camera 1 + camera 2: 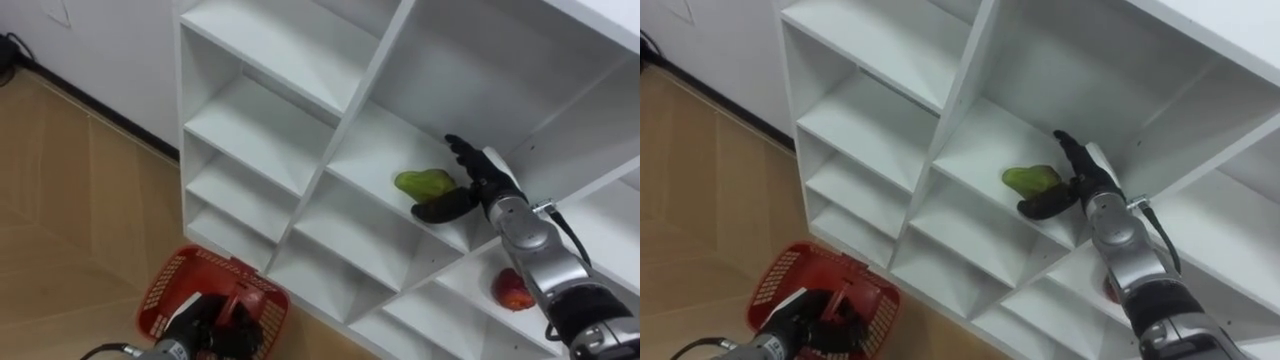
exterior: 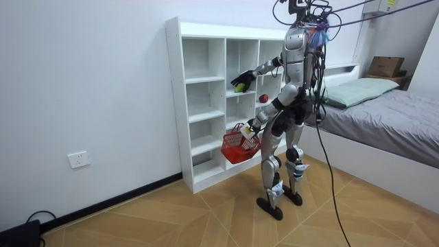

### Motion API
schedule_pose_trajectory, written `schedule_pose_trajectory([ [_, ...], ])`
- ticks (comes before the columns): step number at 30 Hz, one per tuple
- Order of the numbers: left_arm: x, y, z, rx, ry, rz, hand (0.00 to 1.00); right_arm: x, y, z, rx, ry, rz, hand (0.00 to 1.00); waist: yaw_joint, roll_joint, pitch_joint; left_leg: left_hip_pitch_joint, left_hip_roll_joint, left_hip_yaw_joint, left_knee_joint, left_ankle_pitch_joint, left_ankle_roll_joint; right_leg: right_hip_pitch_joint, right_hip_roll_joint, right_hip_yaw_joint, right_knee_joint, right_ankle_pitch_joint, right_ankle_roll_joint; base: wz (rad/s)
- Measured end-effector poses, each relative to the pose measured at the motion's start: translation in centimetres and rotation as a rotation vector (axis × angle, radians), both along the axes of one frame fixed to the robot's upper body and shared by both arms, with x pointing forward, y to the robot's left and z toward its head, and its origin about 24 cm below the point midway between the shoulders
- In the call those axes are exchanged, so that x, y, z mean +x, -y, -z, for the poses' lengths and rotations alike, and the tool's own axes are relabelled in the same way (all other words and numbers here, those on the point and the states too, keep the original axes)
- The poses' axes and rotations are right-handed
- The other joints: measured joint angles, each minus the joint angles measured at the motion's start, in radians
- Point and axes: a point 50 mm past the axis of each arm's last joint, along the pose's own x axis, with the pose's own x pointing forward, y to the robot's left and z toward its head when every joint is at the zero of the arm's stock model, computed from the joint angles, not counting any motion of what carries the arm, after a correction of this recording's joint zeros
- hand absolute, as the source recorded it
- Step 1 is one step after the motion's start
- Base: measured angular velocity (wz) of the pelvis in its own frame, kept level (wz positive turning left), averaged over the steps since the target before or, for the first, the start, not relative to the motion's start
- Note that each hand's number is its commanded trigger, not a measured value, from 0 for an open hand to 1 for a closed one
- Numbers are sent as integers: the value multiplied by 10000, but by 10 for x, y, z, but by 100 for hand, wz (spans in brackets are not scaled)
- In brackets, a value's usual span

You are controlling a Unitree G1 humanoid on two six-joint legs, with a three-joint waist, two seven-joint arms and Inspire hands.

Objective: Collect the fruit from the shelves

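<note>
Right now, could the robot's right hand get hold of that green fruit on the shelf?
Probably yes. The right hand is inside the open shelf compartment, spread open right beside the green fruit, with nothing between them. The left hand holds the red basket.

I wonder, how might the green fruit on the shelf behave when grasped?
The green fruit looks lumpy and smooth-skinned, so it may slip rather than roll from the right hand. Small beside that hand, it is probably light.

Stock: green lumpy fruit (image 1: pixel 424 183) on middle shelf of white panel closet (image 1: pixel 250 130); red round fruit (image 1: pixel 512 290) lower right; red plastic basket (image 1: pixel 190 280) before closet, left.
</note>
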Motion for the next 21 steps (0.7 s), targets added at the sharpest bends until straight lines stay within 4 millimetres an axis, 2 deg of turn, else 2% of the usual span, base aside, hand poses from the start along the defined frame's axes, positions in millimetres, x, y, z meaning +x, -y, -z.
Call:
schedule_pose_trajectory([
  [8, 8, 1, -3, -5, 190, 60, 100, 0, -1, 2, 196, -335, -248, 0, -4, 10, 6, -32, 12, -51, -9, 18, -21, -33, 11, -22, 0, 14, -23, -1],
  [21, 7, 1, -2, 32, -5, 23, 100, -2, 0, 6, 491, -791, -418, 0, 15, 15, -19, -19, 4, -67, -7, 19, -23, -32, 8, -16, 11, 17, -27, 0],
])
